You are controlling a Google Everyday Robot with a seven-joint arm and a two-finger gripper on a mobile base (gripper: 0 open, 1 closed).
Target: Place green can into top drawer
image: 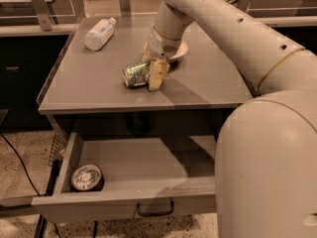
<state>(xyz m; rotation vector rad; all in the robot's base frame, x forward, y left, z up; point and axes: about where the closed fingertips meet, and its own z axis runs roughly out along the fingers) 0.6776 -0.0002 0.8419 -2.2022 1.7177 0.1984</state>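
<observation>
The green can [134, 75] lies on its side on the grey cabinet top [99, 90], just in front of a shallow bowl [178, 49]. My gripper [154, 71] reaches down from the upper right and is closing on the can's right end; one tan finger [157, 75] shows in front of the can. The can still rests on the surface. The top drawer [124, 200] is pulled open below, its dark bar handle [155, 213] facing the front.
A round silver-topped can [85, 177] lies in the drawer's left front corner. A white plastic bottle [100, 32] lies at the back left of the cabinet top. My arm's large body [267, 167] covers the right side. A cable [20, 167] runs over the floor at the left.
</observation>
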